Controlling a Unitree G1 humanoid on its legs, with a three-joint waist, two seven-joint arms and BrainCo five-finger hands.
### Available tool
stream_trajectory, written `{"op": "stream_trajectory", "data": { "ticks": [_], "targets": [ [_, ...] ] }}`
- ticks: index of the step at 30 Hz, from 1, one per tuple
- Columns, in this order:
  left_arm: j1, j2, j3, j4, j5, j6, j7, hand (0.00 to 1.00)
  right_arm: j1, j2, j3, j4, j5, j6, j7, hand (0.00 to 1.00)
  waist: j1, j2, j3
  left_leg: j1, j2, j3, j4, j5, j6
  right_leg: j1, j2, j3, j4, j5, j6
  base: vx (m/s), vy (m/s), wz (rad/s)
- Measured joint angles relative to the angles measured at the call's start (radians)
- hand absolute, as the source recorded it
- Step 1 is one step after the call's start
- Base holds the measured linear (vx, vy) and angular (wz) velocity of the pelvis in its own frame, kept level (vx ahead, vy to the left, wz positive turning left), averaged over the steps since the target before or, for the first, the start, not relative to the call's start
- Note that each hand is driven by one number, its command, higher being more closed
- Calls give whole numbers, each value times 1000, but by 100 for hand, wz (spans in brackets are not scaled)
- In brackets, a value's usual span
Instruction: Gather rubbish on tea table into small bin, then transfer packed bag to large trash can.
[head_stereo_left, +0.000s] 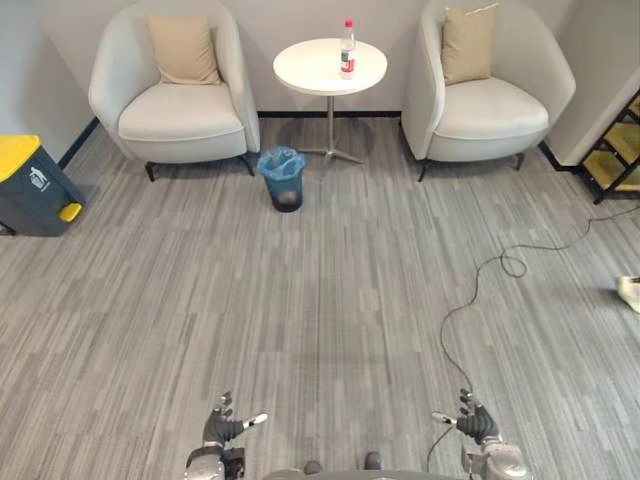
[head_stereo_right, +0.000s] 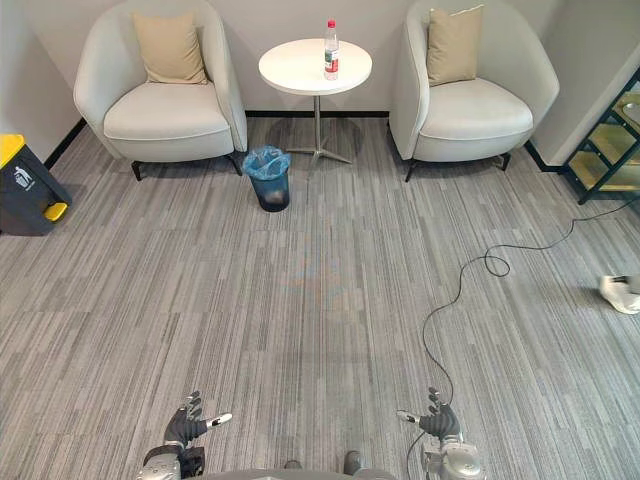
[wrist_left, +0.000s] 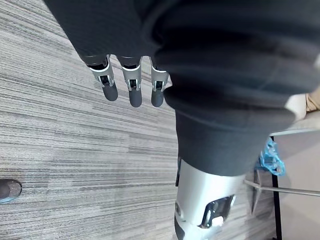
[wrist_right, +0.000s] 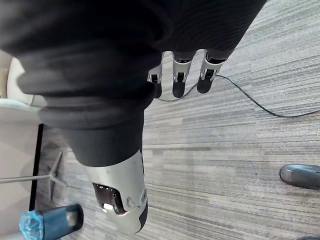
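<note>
Bottle (head_stereo_left: 347, 48) stands upright on round white tea table (head_stereo_left: 310, 68). Small bin (head_stereo_left: 284, 180) with blue bag sits on floor (head_stereo_left: 320, 300) just beside table foot; large trash can (head_stereo_left: 30, 190), yellow lid, far to my left. My left hand (head_stereo_left: 222, 428) and right hand (head_stereo_left: 476, 424) hang low, well apart from all that, fingers (wrist_left: 131, 85) straight, holding nothing.

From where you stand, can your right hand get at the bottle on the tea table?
Probably not: the bottle stands on the tea table far across the carpet; the right hand hangs low, open.
</note>
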Motion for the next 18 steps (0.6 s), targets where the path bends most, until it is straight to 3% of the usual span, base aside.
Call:
{"op": "stream_trajectory", "data": {
  "ticks": [8, 18],
  "targets": [
    [17, 6, 33, -1, -1, 0, -21, 0, 13, -38, -25, 0, -35, 0, -1, 0, 0, 2, 1, 4, 3, 2, -1, -2, -1, 4, 1, -1, 2, 0, -1, -36, -23, 2],
    [19, 5, 33, -61, -6, 4, -19, 0, -9, -37, -33, 1, 14, 4, -3, 0, 1, 9, 7, -49, 22, 21, 42, -26, 10, -37, 18, 16, 7, 2, -4, -12, -33, -6]
  ]
}}
